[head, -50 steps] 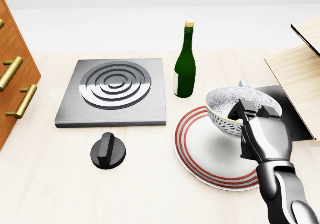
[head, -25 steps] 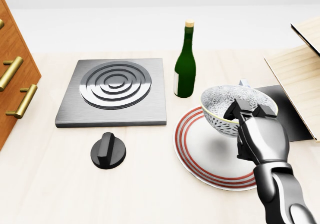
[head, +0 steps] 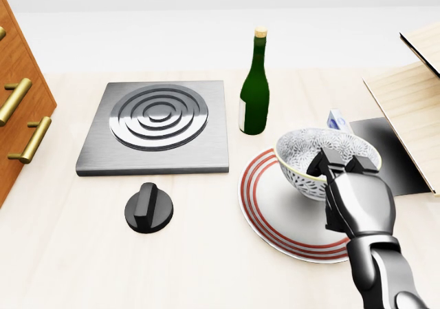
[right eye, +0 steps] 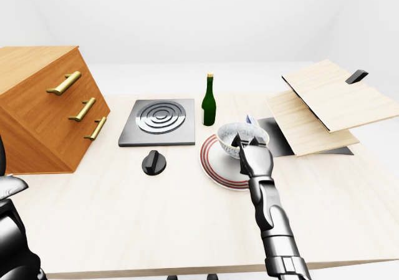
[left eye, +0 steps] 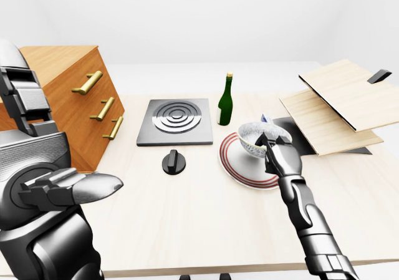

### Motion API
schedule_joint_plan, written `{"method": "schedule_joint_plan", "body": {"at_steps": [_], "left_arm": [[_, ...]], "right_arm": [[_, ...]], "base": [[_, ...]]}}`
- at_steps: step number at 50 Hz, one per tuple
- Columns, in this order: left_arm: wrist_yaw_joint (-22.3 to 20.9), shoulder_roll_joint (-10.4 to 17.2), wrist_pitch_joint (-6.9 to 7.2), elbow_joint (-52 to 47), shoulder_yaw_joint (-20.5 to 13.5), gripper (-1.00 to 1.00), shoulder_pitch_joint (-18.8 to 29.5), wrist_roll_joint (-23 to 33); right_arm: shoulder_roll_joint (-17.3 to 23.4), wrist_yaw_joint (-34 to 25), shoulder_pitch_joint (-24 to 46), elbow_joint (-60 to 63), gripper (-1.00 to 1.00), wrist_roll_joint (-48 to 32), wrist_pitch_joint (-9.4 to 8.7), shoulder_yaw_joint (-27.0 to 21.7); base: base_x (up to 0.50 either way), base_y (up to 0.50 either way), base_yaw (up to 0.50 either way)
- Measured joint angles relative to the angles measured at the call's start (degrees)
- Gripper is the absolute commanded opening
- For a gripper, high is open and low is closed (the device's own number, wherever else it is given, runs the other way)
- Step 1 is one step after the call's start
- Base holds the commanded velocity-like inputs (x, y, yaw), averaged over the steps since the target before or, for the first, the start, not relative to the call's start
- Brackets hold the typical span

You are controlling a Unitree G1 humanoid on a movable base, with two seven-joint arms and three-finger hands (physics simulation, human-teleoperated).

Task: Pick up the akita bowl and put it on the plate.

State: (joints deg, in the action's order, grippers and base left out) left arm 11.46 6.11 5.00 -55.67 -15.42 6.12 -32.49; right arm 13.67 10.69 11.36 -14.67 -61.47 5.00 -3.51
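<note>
The akita bowl (head: pixel 313 156), white with a grey-blue pattern inside, hangs slightly tilted over the right half of the plate (head: pixel 275 216), a white plate with red rings. My right hand (head: pixel 337 164) is shut on the bowl's right rim, fingers hooked inside and thumb outside. Whether the bowl's foot touches the plate I cannot tell. My left hand (left eye: pixel 75 188) shows only in the two eye views, large at the lower left, far from the plate, open and holding nothing.
A green bottle (head: pixel 254 82) stands just above the plate. Left of it are a steel burner plate (head: pixel 155 126) and a black knob (head: pixel 148 208). A wooden drawer cabinet (left eye: pixel 68 105) is at the left; wooden boards (left eye: pixel 336 102), a black mat (head: pixel 388 151) and a small carton (head: pixel 337 120) at the right.
My right hand has carried the bowl a little left and lower over the plate. The small carton behind the bowl now shows.
</note>
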Motion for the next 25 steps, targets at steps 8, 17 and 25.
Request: {"method": "schedule_joint_plan", "body": {"at_steps": [8, 17, 25], "left_arm": [[0.2, 0.1, 0.0, -0.2, -0.1, 1.0, 0.1, -0.3], [0.3, 0.1, 0.0, -0.2, -0.1, 1.0, 0.1, -0.4], [0.5, 0.1, 0.0, 0.0, -0.1, 1.0, 0.2, -0.5]], "right_arm": [[0.0, 0.5, 0.1, -0.8, -0.98, 0.1, 0.0, 0.1], [-0.1, 0.8, 0.2, -0.3, -0.98, 0.2, 0.0, 0.1], [-0.4, 0.4, 0.1, 0.8, 1.0, 0.3, 0.0, 0.0]], "base": [[0.0, 0.0, 0.0], [0.0, 0.0, 0.0], [0.0, 0.0, 0.0]]}}
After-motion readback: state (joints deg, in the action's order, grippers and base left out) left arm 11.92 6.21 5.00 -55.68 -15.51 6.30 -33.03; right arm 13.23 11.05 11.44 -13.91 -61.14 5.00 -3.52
